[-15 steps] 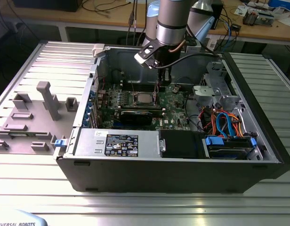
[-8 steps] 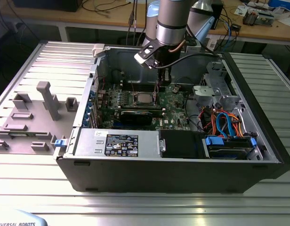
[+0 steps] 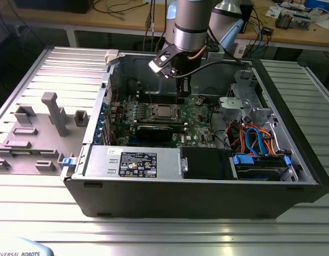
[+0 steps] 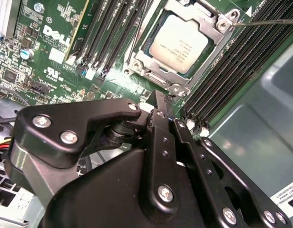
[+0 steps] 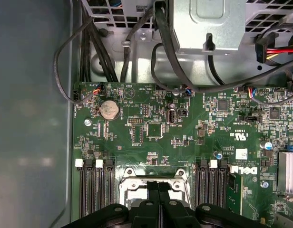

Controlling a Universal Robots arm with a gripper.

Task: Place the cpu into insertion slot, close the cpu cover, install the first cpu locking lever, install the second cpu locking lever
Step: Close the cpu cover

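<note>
The cpu point(image 4: 180, 42), a square chip with a silver-grey top, lies seated in the insertion slot point(image 3: 163, 111) on the green motherboard. The cpu cover point(image 4: 155, 79), a silver frame, lies flat over it, and the chip shows through its window. A thin locking lever rod point(image 4: 268, 21) runs out from one socket corner over the memory slots. My gripper point(image 4: 162, 99) is shut with nothing between its fingers, its tip just beside the socket's edge. In the first wrist view the black fingers point(image 5: 153, 192) stand directly over the socket frame point(image 5: 132, 176). In the exterior view the gripper point(image 3: 181, 96) hangs inside the case, just to the socket's right.
The open computer case point(image 3: 292, 160) lies on a slatted metal table. A black graphics card point(image 3: 154, 131) sits in front of the socket, a power supply point(image 3: 133, 161) nearer still. Coloured cables point(image 3: 251, 136) fill the exterior view's right. Memory slots point(image 4: 113, 33) flank the socket. Grey fixtures point(image 3: 55, 113) stand on the left.
</note>
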